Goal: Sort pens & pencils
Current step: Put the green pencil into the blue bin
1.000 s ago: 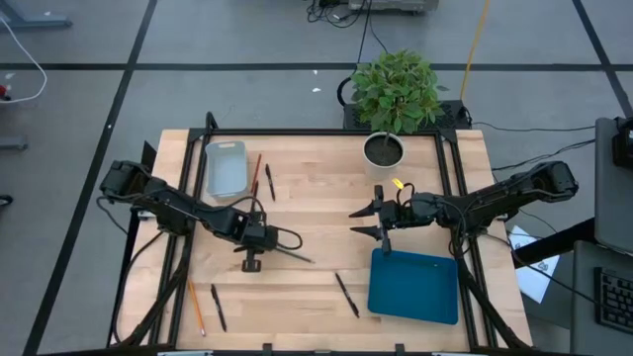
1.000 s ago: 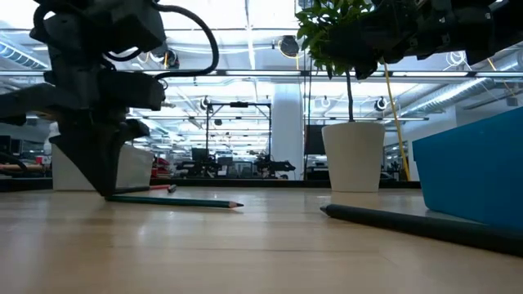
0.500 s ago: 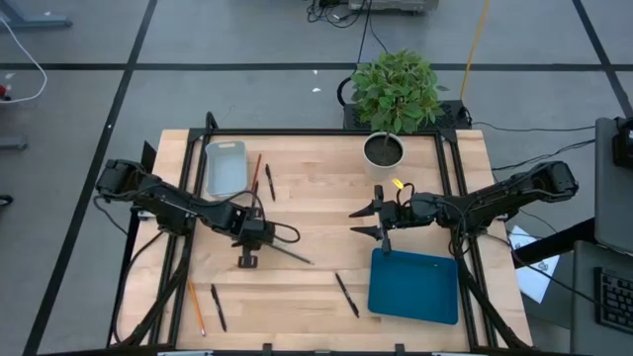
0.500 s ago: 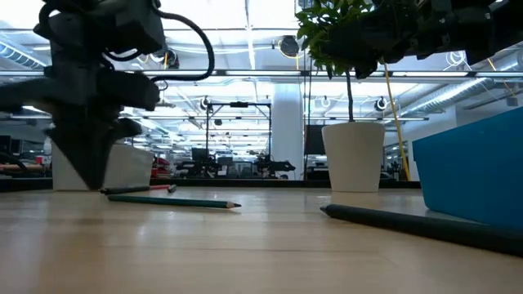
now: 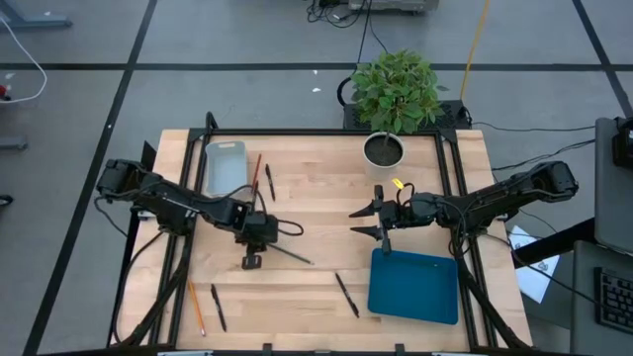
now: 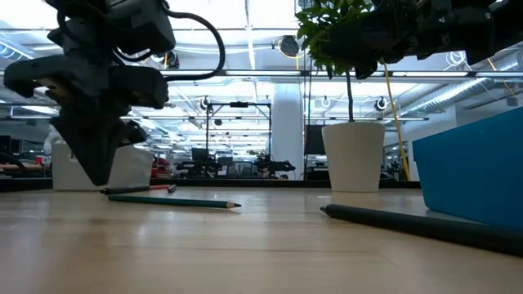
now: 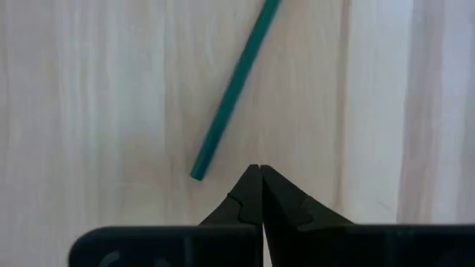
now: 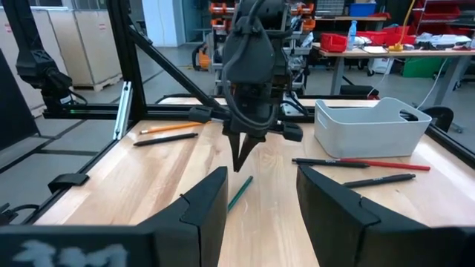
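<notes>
A green pencil (image 5: 289,254) lies flat on the table, also in the low view (image 6: 176,202). My left gripper (image 7: 260,172) is shut and points down just beside the pencil's blunt end (image 7: 199,174), a little above the wood (image 6: 96,181), touching nothing. My right gripper (image 5: 364,222) hovers open by the far left corner of the blue tray (image 5: 413,287), with nothing between its fingers (image 8: 256,196). A red pencil (image 5: 256,178) and a black pen (image 5: 269,183) lie next to the grey bin (image 5: 225,168). Another pen (image 5: 345,294) lies left of the tray. An orange pencil (image 5: 196,307) and a pen (image 5: 218,307) lie at the near left.
A potted plant (image 5: 383,151) stands at the far edge, behind my right gripper. Black frame rails run along the table's left and right sides. Bare wood lies between the two grippers, in the table's middle.
My left gripper has risen slightly from the table beside the green pencil's blunt end and has stayed shut. The pencil lies where it was.
</notes>
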`<move>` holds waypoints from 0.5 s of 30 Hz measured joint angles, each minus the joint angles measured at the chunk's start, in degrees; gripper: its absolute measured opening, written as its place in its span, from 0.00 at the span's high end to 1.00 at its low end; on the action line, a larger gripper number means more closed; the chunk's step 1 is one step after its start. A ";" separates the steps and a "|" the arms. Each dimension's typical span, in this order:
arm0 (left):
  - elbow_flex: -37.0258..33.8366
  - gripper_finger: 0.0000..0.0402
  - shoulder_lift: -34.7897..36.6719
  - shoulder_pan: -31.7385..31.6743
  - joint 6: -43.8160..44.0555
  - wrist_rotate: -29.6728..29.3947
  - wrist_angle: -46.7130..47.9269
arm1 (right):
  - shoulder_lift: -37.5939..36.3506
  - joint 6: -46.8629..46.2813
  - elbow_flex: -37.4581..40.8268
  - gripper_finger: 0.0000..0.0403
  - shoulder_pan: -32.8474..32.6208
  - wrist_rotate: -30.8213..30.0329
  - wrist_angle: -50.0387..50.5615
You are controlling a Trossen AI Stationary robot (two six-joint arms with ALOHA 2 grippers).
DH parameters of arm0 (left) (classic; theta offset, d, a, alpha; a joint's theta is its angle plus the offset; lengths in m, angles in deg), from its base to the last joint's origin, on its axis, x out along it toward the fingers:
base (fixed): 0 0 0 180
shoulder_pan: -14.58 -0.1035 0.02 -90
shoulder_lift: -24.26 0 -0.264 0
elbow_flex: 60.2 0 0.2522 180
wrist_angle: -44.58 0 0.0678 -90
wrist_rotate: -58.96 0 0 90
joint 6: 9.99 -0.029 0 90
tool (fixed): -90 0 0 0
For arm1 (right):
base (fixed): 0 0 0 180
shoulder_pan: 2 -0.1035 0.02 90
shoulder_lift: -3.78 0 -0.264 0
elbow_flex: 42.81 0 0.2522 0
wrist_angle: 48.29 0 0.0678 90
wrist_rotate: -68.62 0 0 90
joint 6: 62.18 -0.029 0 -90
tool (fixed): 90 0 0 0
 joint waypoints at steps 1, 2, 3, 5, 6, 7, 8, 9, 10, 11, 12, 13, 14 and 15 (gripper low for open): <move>0.00 1.00 -0.22 -0.19 -0.03 0.44 0.00 | 0.00 -0.04 0.00 0.63 0.00 0.00 0.00; 0.00 1.00 -0.39 -0.44 -0.07 0.94 0.18 | 0.00 -0.07 0.00 0.63 0.00 0.00 -0.04; 0.00 1.00 -0.46 -0.66 -0.15 1.02 0.70 | 0.00 -0.09 0.00 0.63 0.00 0.00 0.00; 0.02 1.00 -0.83 -1.07 -0.47 1.09 1.06 | 0.00 -0.11 0.00 0.63 0.00 0.00 0.00; 0.04 1.00 -1.36 -1.32 -0.65 1.11 0.97 | 0.00 -0.11 0.00 0.63 0.00 0.00 -0.01; 0.04 1.00 -1.80 -1.58 -0.77 1.09 1.28 | 0.00 -0.11 0.00 0.63 0.00 0.00 -0.02; 0.02 1.00 -2.25 -1.83 -0.91 1.10 1.65 | 0.00 -0.12 0.00 0.63 0.00 0.00 0.00; 0.02 1.00 -2.80 -2.13 -1.09 1.11 1.24 | 0.00 -0.13 0.00 0.63 0.00 0.00 0.00; 0.04 1.00 -3.55 -2.39 -1.40 1.16 0.32 | 0.00 -0.13 0.00 0.63 0.00 0.00 0.04; 0.06 1.00 -4.22 -2.63 -1.78 1.25 -0.06 | 0.00 -0.13 0.00 0.63 0.00 0.00 0.09; 0.15 1.00 -4.50 -2.85 -2.28 1.42 -0.16 | 0.00 -0.13 0.00 0.63 0.00 0.00 0.01; 0.14 1.00 -4.90 -3.04 -2.79 1.33 -0.55 | 0.00 -0.13 0.00 0.63 0.00 0.00 0.01; 0.24 1.00 -5.30 -3.24 -3.22 1.37 -1.00 | 0.00 -0.13 0.00 0.63 0.00 0.00 0.10; 0.20 1.00 -5.35 -3.42 -3.62 1.31 -1.25 | 0.00 -0.13 0.02 0.63 0.00 0.00 0.21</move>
